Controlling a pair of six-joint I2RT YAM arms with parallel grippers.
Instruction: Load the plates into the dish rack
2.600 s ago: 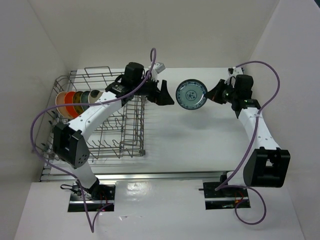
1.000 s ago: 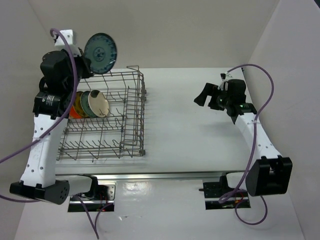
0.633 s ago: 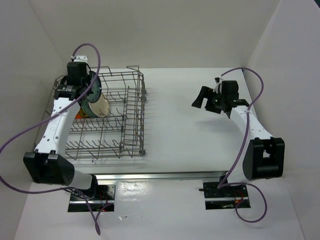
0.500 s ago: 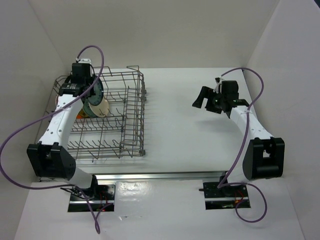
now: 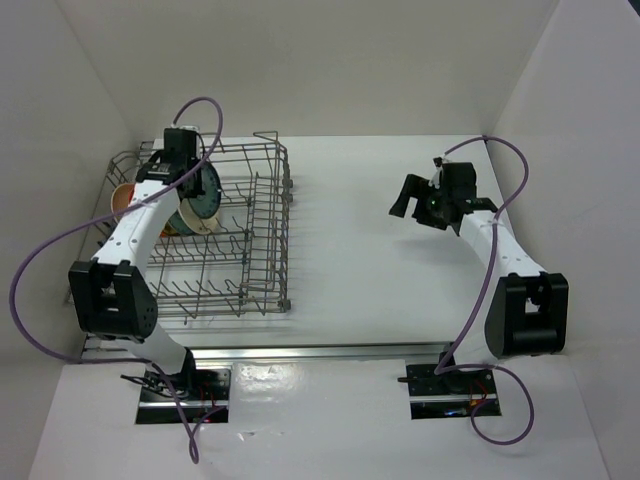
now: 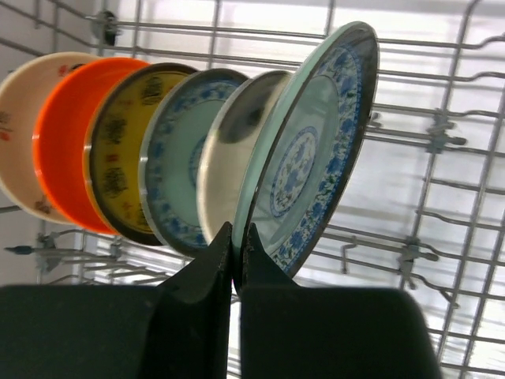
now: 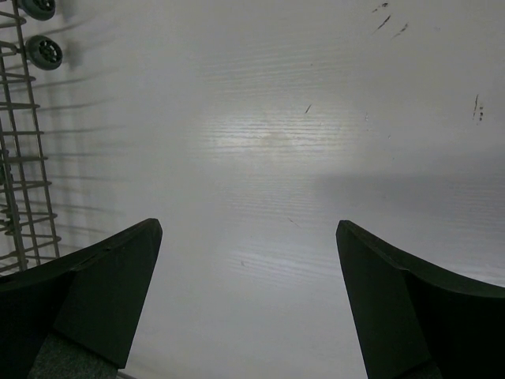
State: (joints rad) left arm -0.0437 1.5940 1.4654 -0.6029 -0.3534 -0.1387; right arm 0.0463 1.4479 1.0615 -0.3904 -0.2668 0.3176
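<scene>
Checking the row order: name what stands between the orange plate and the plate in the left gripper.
Left wrist view shows three: a brown plate with yellow pattern, a blue-patterned plate, then a plain pale plate beside the held plate.

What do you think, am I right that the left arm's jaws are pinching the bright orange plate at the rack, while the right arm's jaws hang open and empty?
Not quite: the left wrist view shows the left arm's jaws pinching a teal-blue patterned plate; the orange plate already stands in the dish rack. The right arm's jaws are open and empty.
</scene>
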